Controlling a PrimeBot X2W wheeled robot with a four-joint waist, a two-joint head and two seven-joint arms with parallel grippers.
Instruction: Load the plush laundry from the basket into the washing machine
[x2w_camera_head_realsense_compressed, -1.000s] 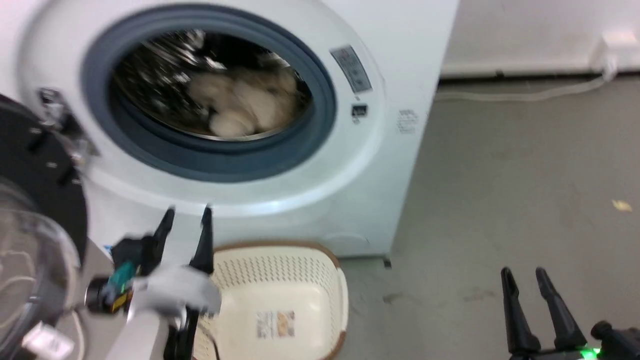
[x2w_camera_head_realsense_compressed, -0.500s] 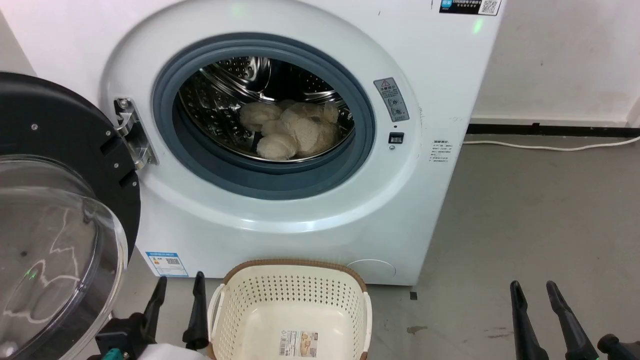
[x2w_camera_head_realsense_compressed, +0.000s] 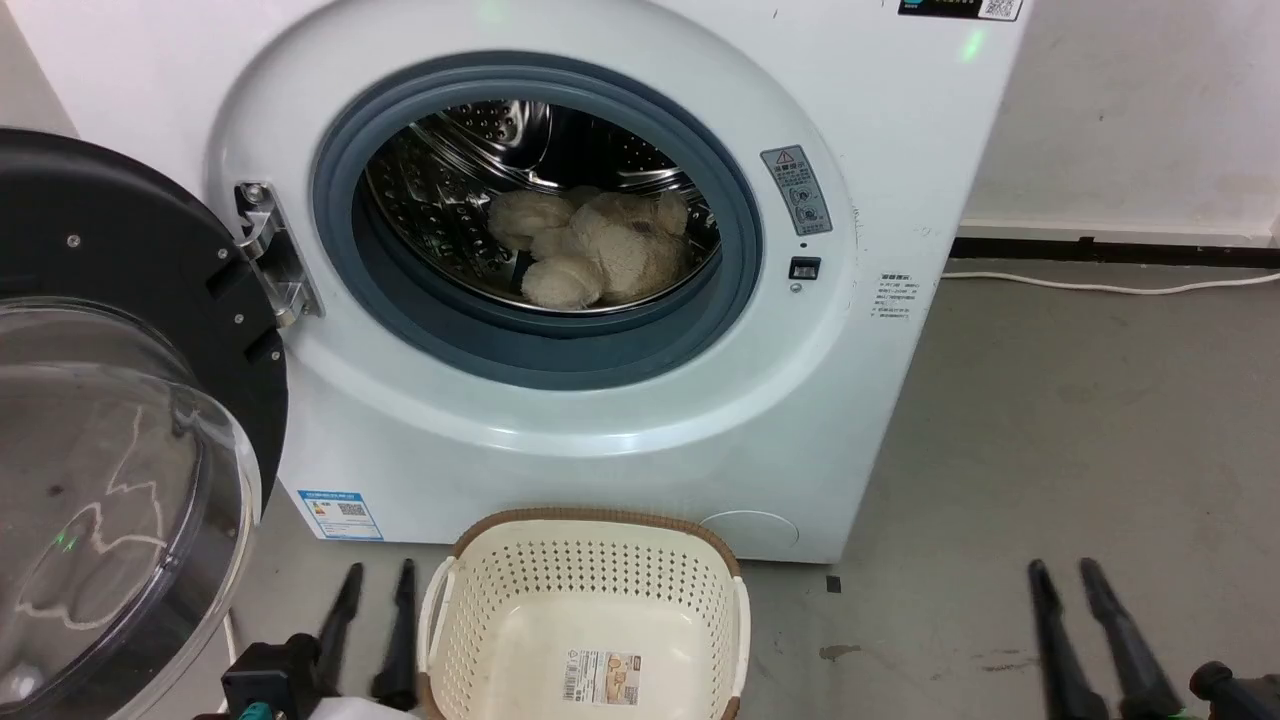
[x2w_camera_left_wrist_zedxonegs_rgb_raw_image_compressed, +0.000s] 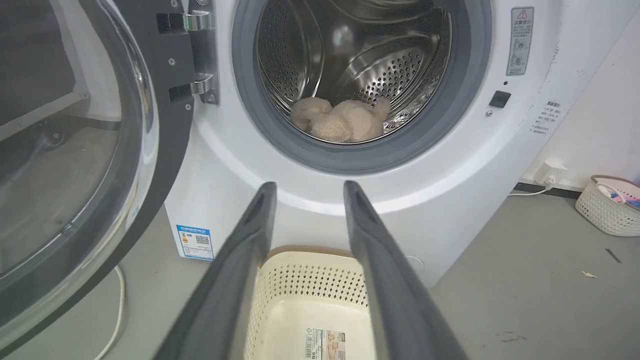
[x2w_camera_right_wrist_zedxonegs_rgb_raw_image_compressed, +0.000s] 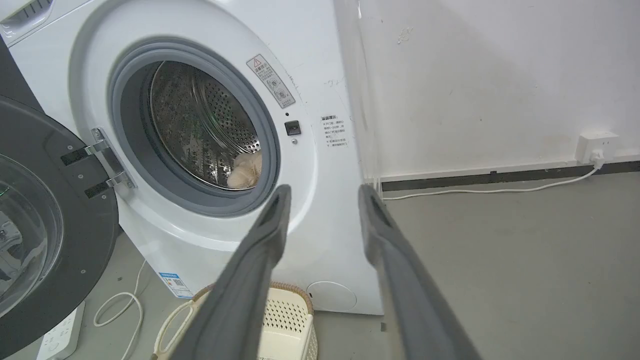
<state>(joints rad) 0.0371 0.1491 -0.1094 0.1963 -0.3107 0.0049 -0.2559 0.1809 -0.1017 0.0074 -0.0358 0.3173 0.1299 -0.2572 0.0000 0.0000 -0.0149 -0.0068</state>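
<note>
The cream-beige plush laundry lies at the bottom of the steel drum inside the white washing machine, whose black-framed clear door hangs open at the left. The same plush laundry also appears through the porthole in the left wrist view, and a bit of that plush laundry in the right wrist view. The cream perforated basket stands on the floor in front of the washer with nothing in it but a label sticker. My left gripper is open just left of the basket, holding nothing. My right gripper is open at the lower right over bare floor.
A white cable runs along the grey floor by the back wall. A second pale basket with items stands at the far right in the left wrist view. A power strip and white cord lie under the open door.
The head camera has shifted, so the washer sits lower and steadier in view. My left gripper has moved a little at about the same height, still beside the basket. Both grippers' fingers stand slightly narrower.
</note>
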